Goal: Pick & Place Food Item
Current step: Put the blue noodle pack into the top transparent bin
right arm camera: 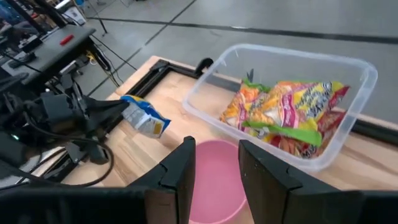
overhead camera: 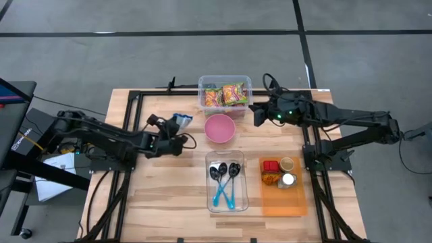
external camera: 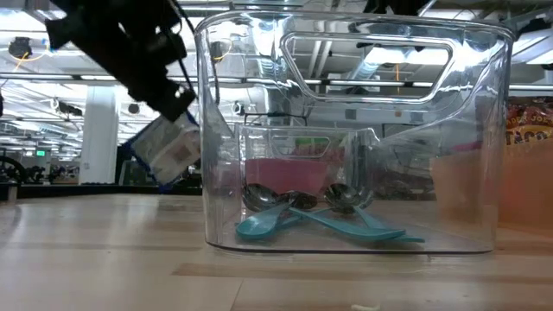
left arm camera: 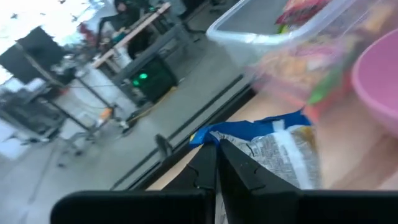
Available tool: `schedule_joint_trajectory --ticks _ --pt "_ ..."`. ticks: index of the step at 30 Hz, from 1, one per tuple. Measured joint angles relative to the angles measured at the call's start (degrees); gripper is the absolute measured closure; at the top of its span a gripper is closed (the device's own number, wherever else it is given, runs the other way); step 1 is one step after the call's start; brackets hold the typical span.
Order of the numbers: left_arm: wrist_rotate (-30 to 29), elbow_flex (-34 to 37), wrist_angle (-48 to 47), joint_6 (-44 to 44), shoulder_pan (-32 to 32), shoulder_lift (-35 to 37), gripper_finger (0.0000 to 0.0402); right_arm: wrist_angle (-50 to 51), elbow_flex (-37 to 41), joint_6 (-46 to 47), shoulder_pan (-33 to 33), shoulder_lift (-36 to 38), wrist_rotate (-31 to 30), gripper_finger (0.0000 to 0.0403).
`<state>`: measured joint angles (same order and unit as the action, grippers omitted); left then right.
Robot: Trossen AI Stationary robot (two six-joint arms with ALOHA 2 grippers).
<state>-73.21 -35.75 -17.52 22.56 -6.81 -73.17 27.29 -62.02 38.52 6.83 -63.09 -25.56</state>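
Observation:
A blue-and-white snack bag (overhead camera: 182, 120) hangs above the wood table, left of the pink bowl (overhead camera: 220, 128), with my left gripper (overhead camera: 175, 132) shut on it. The low view shows the bag (external camera: 168, 149) clear of the tabletop. A clear bin (overhead camera: 225, 93) at the table's far edge holds several bright snack bags (right arm camera: 289, 112). My right gripper (overhead camera: 256, 113) hovers open, right of the bin and bowl, with nothing between its fingers (right arm camera: 186, 171). My left gripper (left arm camera: 216, 165) pinches the bag between its two shut fingers at an edge near its blue end (left arm camera: 231, 144). The fingers come roughly level from the table's left side. The bag juts out beyond the fingertips toward the bowl, lifted clear of the table.
A clear container (overhead camera: 227, 181) with teal-handled spoons sits near the table's front middle. Right of it an orange tray (overhead camera: 283, 202) carries small jars and a red item. Black frame rails (overhead camera: 128, 121) run along the table's sides.

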Motion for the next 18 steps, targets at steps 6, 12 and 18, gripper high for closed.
schedule_joint_trajectory --ticks 6,12,18 --pt "-4.0 0.5 0.5 10.1 -1.2 -7.0 0.0401 0.1 1.2 1.0 -0.1 0.0 0.2 0.0287" --pt "-4.0 0.5 3.0 15.1 -8.0 -13.4 0.0402 0.2 1.3 0.7 -0.1 0.0 0.2 0.0287" --pt "6.9 0.5 3.6 23.1 -15.9 -17.3 0.0388 0.2 1.3 0.5 -0.1 0.0 0.2 0.0287"
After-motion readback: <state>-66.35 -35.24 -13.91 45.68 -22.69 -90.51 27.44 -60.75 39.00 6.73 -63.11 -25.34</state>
